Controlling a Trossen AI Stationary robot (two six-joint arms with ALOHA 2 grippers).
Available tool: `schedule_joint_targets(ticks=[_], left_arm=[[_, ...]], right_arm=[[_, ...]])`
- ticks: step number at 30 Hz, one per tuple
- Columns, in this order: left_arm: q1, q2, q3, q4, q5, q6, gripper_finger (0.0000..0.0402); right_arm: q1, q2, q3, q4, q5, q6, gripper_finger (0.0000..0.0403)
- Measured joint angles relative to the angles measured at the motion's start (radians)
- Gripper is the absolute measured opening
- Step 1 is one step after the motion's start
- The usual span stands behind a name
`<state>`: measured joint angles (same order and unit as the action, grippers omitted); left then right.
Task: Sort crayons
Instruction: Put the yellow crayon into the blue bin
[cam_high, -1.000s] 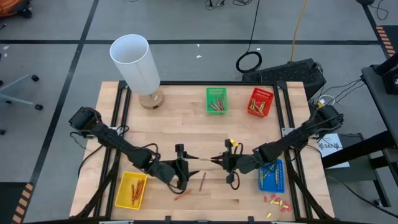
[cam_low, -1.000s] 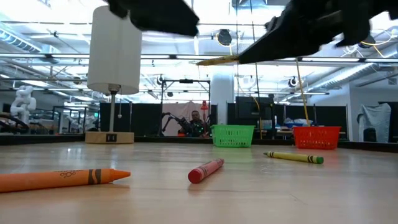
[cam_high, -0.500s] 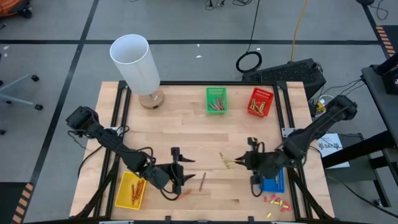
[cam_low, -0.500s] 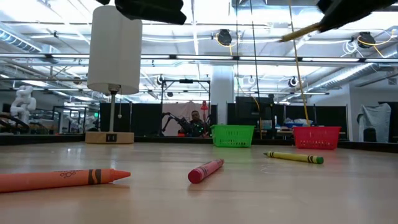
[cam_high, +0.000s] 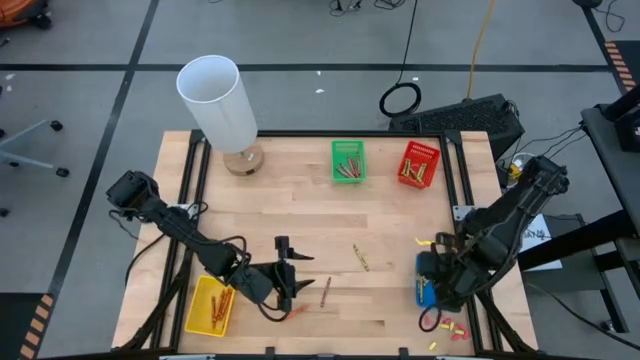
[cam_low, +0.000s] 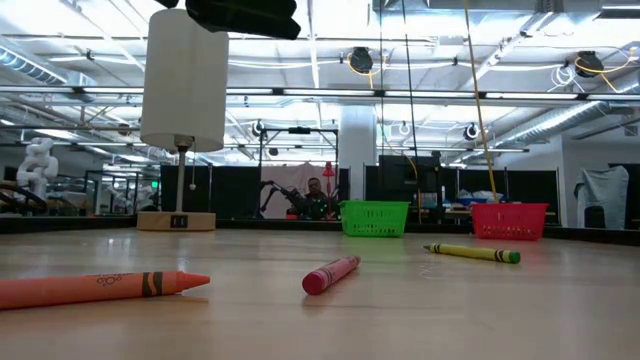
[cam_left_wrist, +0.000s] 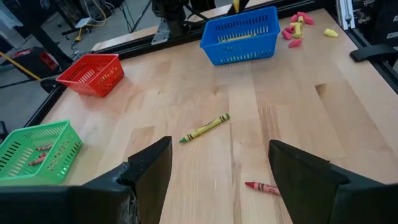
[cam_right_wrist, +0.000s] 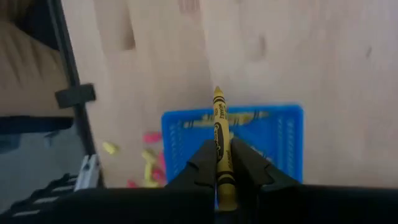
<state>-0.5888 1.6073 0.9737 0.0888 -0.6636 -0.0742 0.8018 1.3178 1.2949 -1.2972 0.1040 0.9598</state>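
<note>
Crayons lie loose mid-table: we see an orange one (cam_low: 100, 287), a red one (cam_low: 331, 273) and a yellow-green one (cam_left_wrist: 204, 127), with the left gripper (cam_left_wrist: 217, 177) spread wide above them. Over on our right, the right gripper (cam_right_wrist: 219, 163) pinches a yellow crayon (cam_right_wrist: 219, 134) above the blue basket (cam_right_wrist: 283, 140).

Grey floor (cam_high: 90, 40) with dark tape lines; ceiling strip lights (cam_low: 420, 60); black curtains (cam_low: 235, 190) behind.

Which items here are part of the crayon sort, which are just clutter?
Job:
- yellow crayon clamped in right gripper, above blue basket
- loose crayons: olive-yellow, red, orange
- green, red, yellow baskets
- left gripper, open

Lying about:
- white lamp
- stubby bits
</note>
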Motion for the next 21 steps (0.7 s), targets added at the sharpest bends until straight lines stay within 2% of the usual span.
schedule_joint_targets(ticks=[7, 15, 21], left_arm=[[0.0, 0.0, 0.0, 0.0, 0.0, 0.0, 0.0264], [0.001, 0.0, 0.0, 0.0, 0.0, 0.001, 0.0264], [0.018, 0.0, 0.0, 0.0, 0.0, 0.0, 0.0264]], right_arm=[[0.039, 0.0, -0.059, -0.108, -0.03, 0.225, 0.0009], [0.053, 0.0, -0.175, -0.111, -0.033, 0.295, 0.0012], [0.053, 0.001, -0.215, -0.084, -0.058, 0.361, 0.0036]])
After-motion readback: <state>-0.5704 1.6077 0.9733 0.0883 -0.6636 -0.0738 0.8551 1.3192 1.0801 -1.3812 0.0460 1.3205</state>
